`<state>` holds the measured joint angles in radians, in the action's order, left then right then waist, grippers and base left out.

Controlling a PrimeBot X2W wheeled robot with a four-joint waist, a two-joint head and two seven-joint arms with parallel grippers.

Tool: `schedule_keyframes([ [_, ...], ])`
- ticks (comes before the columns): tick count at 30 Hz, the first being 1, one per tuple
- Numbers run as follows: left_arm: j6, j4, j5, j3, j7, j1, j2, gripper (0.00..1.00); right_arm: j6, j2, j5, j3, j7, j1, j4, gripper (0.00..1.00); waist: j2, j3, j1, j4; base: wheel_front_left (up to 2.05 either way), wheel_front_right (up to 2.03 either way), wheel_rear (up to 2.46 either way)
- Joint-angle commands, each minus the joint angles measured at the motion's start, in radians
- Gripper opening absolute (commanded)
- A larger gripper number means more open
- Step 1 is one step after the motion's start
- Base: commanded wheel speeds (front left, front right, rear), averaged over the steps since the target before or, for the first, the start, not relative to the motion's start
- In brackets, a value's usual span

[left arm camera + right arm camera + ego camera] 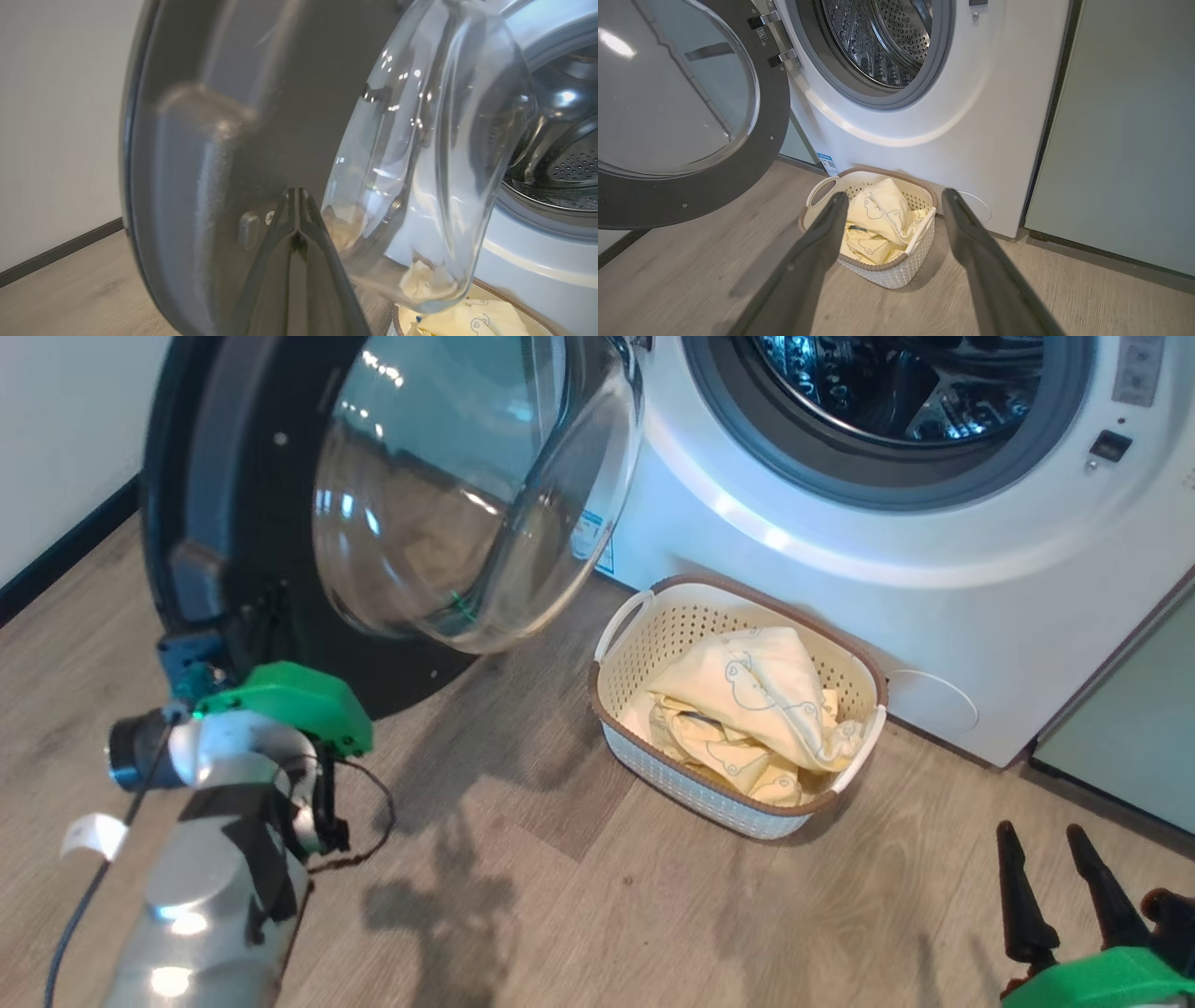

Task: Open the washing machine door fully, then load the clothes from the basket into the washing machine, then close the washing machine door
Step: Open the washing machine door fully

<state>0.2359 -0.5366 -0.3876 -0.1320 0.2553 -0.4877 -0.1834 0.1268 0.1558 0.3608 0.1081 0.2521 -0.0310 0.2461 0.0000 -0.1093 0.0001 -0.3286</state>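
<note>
The washing machine door (187,476) stands swung out to the left, its clear glass bowl (448,504) bulging toward the machine. The white washing machine (840,541) shows its open steel drum (896,383). On the floor in front sits the cream basket (691,789) with pale yellow clothes (756,700) piled in it. My left gripper (295,193) is shut and empty, its tips close against the door's dark inner face (196,140); whether they touch I cannot tell. My right gripper (1050,859) is open and empty, back from the basket (892,275) and pointing at the clothes (878,219).
A pale green cabinet (1130,728) stands right of the machine. A white wall (56,429) with dark skirting runs behind the door on the left. Bare wooden floor (579,896) lies between my arms. A thin cable (373,821) loops off my left wrist.
</note>
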Motion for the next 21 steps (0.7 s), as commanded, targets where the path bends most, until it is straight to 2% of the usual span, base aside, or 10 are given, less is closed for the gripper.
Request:
schedule_keyframes([
  [1,-0.002,0.014,0.014,0.055,0.006,-0.058,-0.050,0.00,0.004,0.029,-0.002,0.022,0.010,0.037,-0.031,1.00,0.0000,-0.007,-0.0001,0.003,0.00,0.00,0.00],
  [9,-0.002,-0.041,0.038,0.137,0.006,-0.094,-0.052,0.00,0.004,0.040,-0.004,0.020,0.010,0.057,-0.033,1.00,0.0000,-0.049,-0.0001,0.002,0.00,0.00,0.00],
  [15,-0.025,-0.073,0.046,0.192,0.006,-0.139,-0.050,0.00,0.004,0.051,-0.006,0.027,0.010,0.085,-0.035,1.00,0.0000,-0.096,-0.0001,0.001,0.00,0.00,0.00],
  [21,-0.027,-0.093,0.063,0.256,0.006,-0.186,-0.058,0.00,0.004,0.064,-0.007,0.037,0.010,0.118,-0.034,1.00,0.0000,-0.138,-0.0001,0.014,0.00,0.00,0.00],
])
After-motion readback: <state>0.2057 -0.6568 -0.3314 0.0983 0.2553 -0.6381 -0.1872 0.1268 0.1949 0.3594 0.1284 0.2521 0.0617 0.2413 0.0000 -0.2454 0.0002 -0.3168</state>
